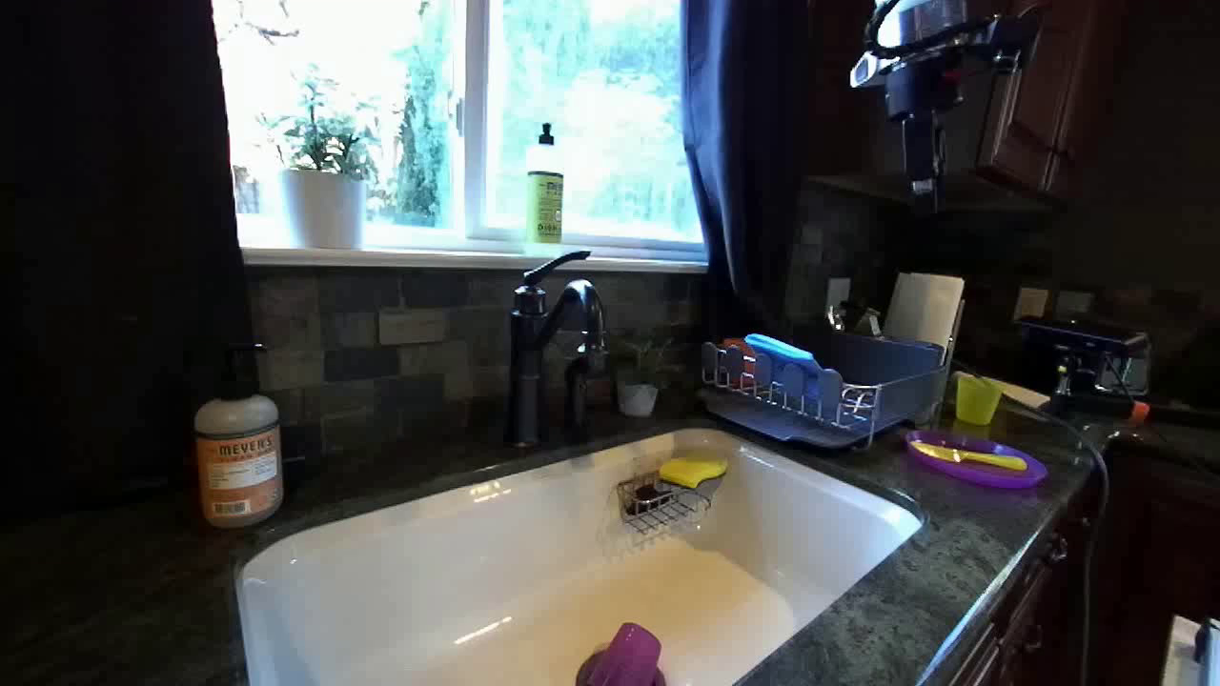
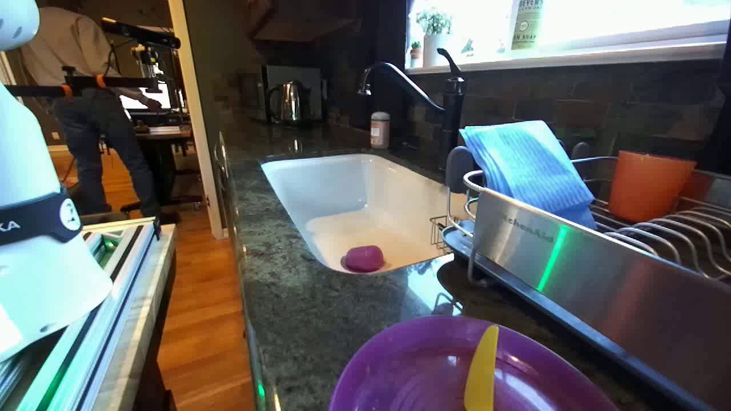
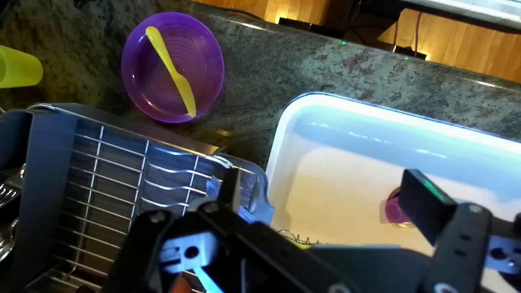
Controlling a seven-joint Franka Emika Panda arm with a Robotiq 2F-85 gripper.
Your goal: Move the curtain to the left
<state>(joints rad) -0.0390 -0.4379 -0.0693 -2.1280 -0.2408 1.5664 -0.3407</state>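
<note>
One navy curtain (image 1: 742, 143) hangs down the right side of the window (image 1: 610, 86) in an exterior view, reaching toward the rack (image 1: 901, 395). The pincer (image 1: 924, 197) is up in the air, well apart from the curtain — its fingers (image 3: 424, 203) spread wide in the wrist view. On the worktop (image 1: 905, 595) sits a plate (image 3: 199, 59) bearing a knife (image 3: 175, 73); a purple cup (image 1: 630, 652) lies in the sink (image 1: 410, 548).

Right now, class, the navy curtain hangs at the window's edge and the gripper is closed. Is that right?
Not quite: the gripper is open, its jaws apart in the wrist view. The navy curtain does hang at the edge of the window.
</note>
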